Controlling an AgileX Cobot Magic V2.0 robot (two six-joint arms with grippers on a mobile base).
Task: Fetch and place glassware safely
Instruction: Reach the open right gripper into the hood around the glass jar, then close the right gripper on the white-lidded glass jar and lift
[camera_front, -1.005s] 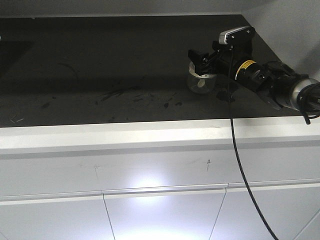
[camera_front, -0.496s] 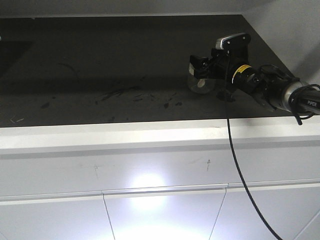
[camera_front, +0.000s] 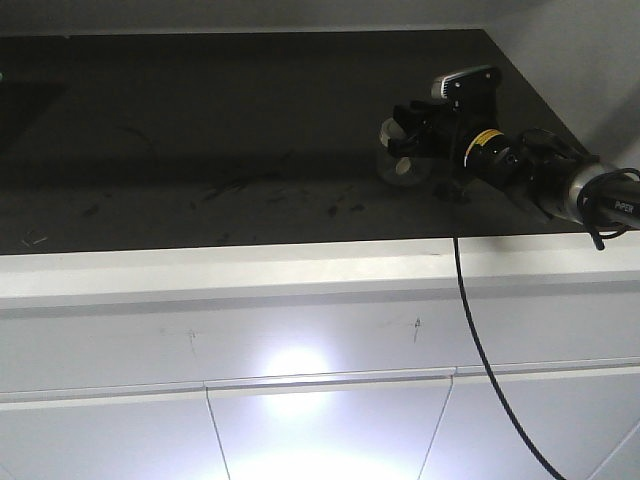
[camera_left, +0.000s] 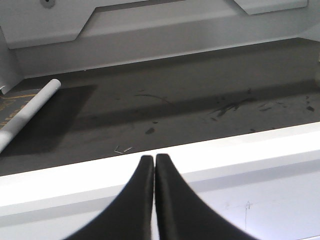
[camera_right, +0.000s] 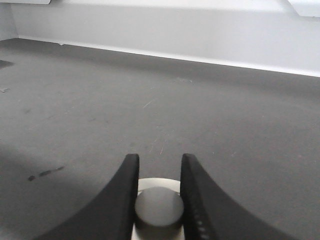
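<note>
The glassware (camera_front: 402, 165) is a small clear jar with a cream-white lid, at the right of the dark countertop (camera_front: 200, 150). My right gripper (camera_front: 400, 133) comes in from the right and is shut on the lid's knob. In the right wrist view the gripper (camera_right: 160, 158) has both fingers pressed against the round knob (camera_right: 159, 209), with the lid (camera_right: 160, 184) showing behind it. The glass body is hidden there. The jar rests on the counter. My left gripper (camera_left: 154, 158) is shut and empty, above the counter's white front edge (camera_left: 240, 150).
A white tube (camera_left: 31, 106) lies at the counter's left end. A white wall (camera_right: 200, 35) backs the counter and a side wall (camera_front: 580, 60) closes its right end. A black cable (camera_front: 475, 330) hangs from the right arm across the white drawer fronts (camera_front: 320, 420).
The right arm has swung a little back over the counter, its rear end rising. The gripper has shut on the lid's knob, and the jar has shifted slightly.
</note>
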